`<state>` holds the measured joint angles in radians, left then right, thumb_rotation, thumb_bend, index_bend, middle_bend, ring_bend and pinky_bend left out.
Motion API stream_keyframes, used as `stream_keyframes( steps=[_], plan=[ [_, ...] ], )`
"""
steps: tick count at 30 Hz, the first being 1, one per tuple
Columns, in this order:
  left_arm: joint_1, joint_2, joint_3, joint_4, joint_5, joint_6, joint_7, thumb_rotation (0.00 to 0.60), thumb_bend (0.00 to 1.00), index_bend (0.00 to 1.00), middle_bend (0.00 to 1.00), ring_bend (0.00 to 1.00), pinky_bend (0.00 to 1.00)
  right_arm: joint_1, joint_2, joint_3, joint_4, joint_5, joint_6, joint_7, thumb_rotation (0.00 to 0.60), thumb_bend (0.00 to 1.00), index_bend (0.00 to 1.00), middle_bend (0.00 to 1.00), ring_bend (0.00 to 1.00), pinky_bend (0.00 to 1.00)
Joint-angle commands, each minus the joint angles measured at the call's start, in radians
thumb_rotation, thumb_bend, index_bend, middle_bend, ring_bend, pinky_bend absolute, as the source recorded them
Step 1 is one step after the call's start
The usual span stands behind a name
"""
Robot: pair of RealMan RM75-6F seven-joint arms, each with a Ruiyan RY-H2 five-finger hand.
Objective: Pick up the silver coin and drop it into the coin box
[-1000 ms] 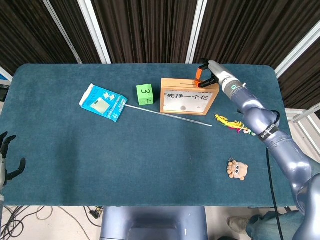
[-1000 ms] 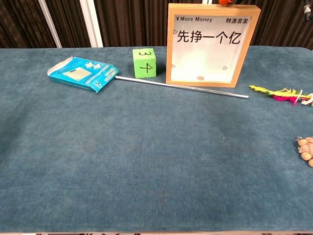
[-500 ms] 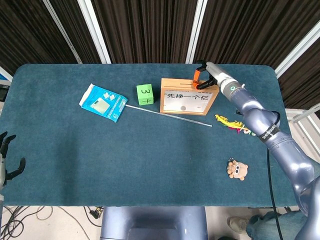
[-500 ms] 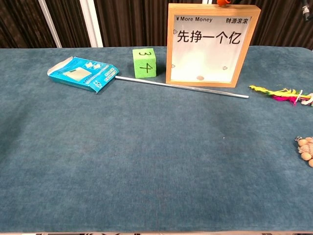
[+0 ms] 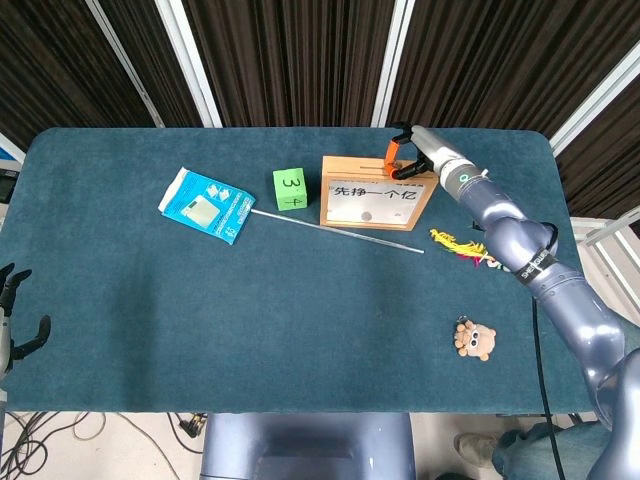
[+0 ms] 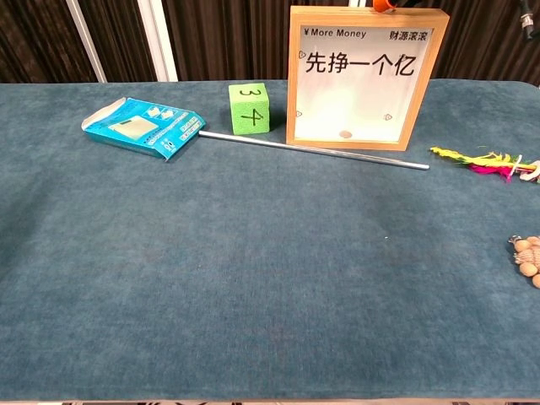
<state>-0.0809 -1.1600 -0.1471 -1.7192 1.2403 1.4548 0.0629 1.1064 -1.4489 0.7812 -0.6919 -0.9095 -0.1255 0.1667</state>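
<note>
right hand (image 5: pixel 405 152) over coin box (image 5: pixel 377 193) top edge, grip unclear | silver coin (image 6: pixel 343 134) lies at box's bottom behind window | left hand (image 5: pixel 12 322) spread empty at table (image 5: pixel 300 330) corner

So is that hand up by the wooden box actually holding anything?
It cannot be told. The right hand is above the coin box, and no coin shows between its fingers. The left hand holds nothing.

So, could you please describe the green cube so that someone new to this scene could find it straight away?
Start at the tall wooden-framed coin box standing at the back of the blue table. The green cube sits just left of it, with the blue packet further left. It is the only bright green block, marked with the numbers 3 and 4.
</note>
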Motion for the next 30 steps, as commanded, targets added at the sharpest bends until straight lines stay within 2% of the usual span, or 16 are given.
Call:
stream_keyframes(
  steps=[1,17,30],
  plan=[
    [0.000,0.000,0.000,0.000,0.000,0.000,0.000,0.600,0.39,0.16,0.03,0.04,0.00,0.000,0.001,-0.001,-0.002,0.000,0.001,0.002,0.600,0.57,0.56,0.04,0.00,0.00],
    [0.000,-0.001,0.000,-0.001,-0.005,-0.001,0.001,0.600,0.39,0.16,0.03,0.04,0.00,-0.009,0.026,-0.005,-0.036,0.001,-0.004,0.011,0.600,0.57,0.49,0.04,0.00,0.00],
    [0.000,-0.001,0.001,-0.002,-0.005,-0.002,0.002,0.600,0.39,0.16,0.03,0.04,0.00,-0.059,0.093,0.015,-0.146,-0.001,0.039,0.021,0.600,0.57,0.43,0.03,0.00,0.00]
  ],
)
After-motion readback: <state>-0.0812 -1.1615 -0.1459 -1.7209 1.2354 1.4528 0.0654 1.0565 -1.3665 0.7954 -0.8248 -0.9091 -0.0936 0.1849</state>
